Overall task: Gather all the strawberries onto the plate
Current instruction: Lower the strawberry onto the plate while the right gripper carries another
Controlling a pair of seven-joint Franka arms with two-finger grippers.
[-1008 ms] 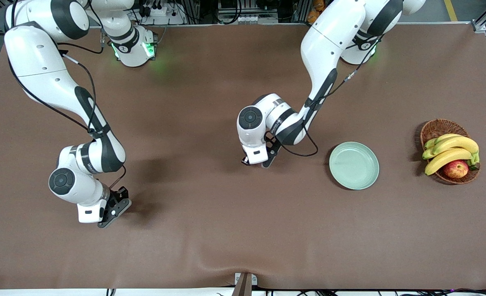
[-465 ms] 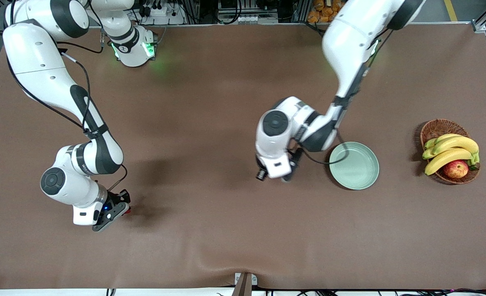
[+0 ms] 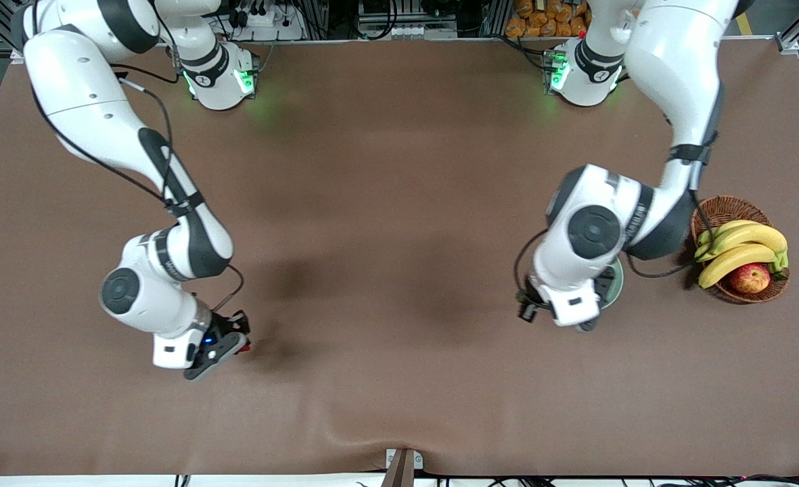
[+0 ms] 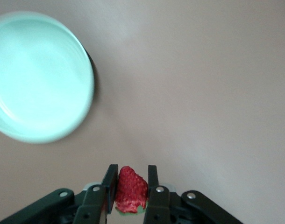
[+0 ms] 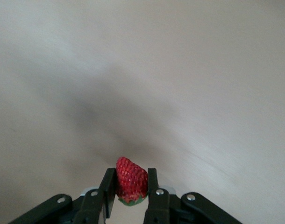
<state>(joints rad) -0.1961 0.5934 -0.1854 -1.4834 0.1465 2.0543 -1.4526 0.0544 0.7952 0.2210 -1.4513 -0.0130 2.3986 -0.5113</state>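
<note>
matt brown cloth-like table, glossy smooth mint plate, bumpy red strawberries, woven wicker basket, shiny white plastic-looking arms, blk grippers

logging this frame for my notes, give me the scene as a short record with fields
left tool: shut on a strawberry, up in the air beside the plate
right tool: shut on a second strawberry, over bare table toward the right arm's end
plate: mint green, nothing seen in it, mostly hidden under the left arm in the front view
third strawberry: not seen
basket: wicker, toward the left arm's end, holds bananas and an apple
</note>
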